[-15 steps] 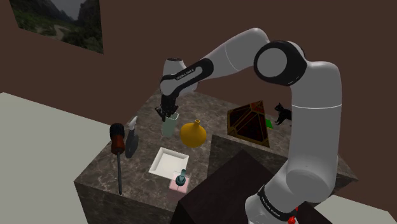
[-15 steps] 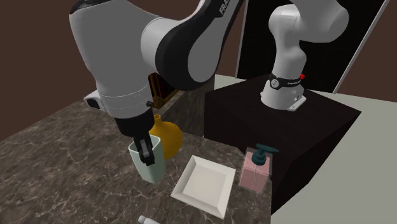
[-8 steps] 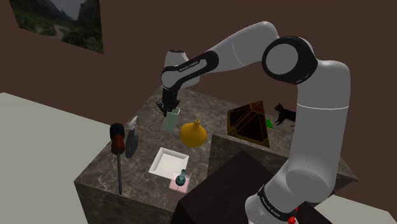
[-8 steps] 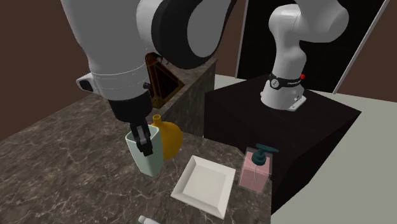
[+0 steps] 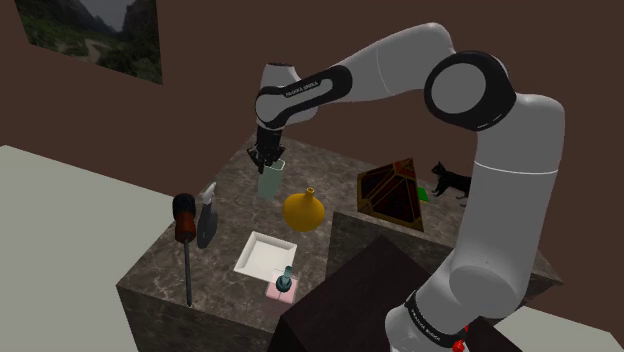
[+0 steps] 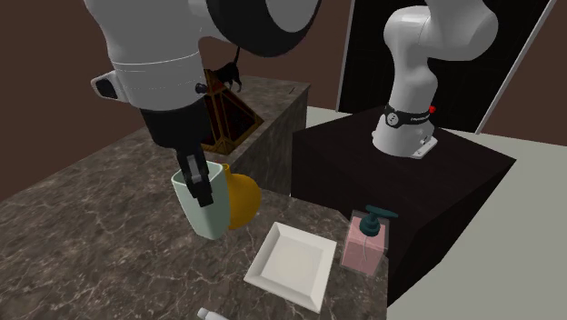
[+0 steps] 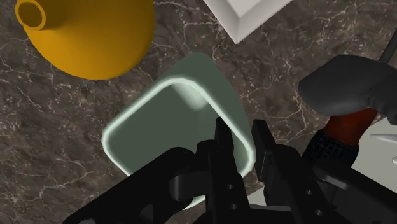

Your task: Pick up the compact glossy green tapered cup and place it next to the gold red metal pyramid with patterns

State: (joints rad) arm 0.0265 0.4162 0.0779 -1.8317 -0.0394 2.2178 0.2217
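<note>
In the shoulder view, the arm arched up from its stand (image 5: pixel 340 300) and reached over to that view's left, with the forearm sloping downward and the wrist bent straight down. The hand (image 5: pixel 268 157) pointed down at the pale green tapered cup (image 5: pixel 270 184), gripping its rim. The cup was near the back of the marbled surface (image 5: pixel 160 270), just beside a yellow vase (image 5: pixel 304 209) and well apart from the dark red-and-gold pyramid (image 5: pixel 392 193). Compared with a second earlier, the elbow and forearm stood higher and the cup sat higher in the frame. It was probably clear of the surface, though its base was hard to judge. A screwdriver (image 5: pixel 184 225), a spray bottle (image 5: pixel 207 215), a white square tray (image 5: pixel 267 253) and a pink soap dispenser (image 5: pixel 284 284) lay nearer the front.

In the second exterior view, the wrist had risen, uncovering more of the pyramid (image 6: pixel 227 118). The hand (image 6: pixel 198 186) held the cup (image 6: pixel 193 220) upright, in front of the vase (image 6: pixel 243 195). The arm's upper links were cut off by the top edge.

In the wrist view, the hand (image 7: pixel 242 139) was closed narrowly on the cup's (image 7: pixel 162 130) wall, one finger inside and one outside. The vase (image 7: pixel 95 38) lay beyond the cup, and the screwdriver's handle (image 7: pixel 343 89) was partly hidden by the fingers.
</note>
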